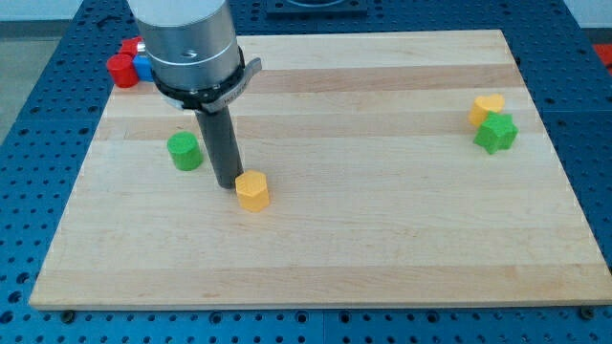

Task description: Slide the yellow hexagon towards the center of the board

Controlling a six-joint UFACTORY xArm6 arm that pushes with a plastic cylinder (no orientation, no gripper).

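The yellow hexagon lies on the wooden board, left of the board's middle. My tip rests on the board just to the left of the hexagon, touching or nearly touching its left side. The dark rod rises from there to the grey arm head at the view's top left.
A green cylinder stands left of the rod. A yellow heart and a green star sit together at the view's right. Red and blue blocks lie off the board at the top left.
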